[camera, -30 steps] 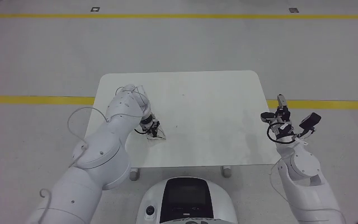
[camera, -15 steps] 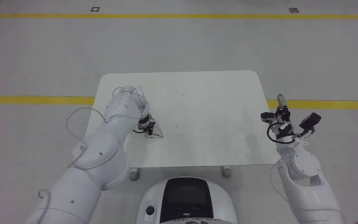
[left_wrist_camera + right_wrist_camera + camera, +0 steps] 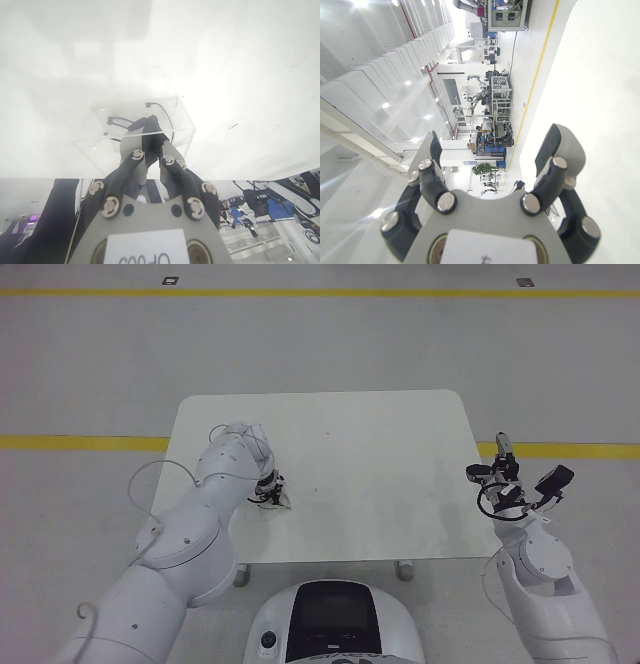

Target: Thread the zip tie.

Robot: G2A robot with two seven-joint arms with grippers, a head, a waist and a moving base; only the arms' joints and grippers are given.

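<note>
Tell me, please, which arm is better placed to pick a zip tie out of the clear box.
Probably left. The left gripper is down inside the clear box, among the zip ties; the right gripper hangs open and empty off the other side of the table.

The left pincer (image 3: 150, 122) dips into a clear box (image 3: 185, 135) standing on the white surface (image 3: 225, 62), its fingers drawn close together. Black zip ties (image 3: 149, 105) curve inside the box beside its tips.

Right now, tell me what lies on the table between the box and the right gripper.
Nothing: in the top view the table is bare from the box across to its edge, beside which the right gripper hangs.
</note>
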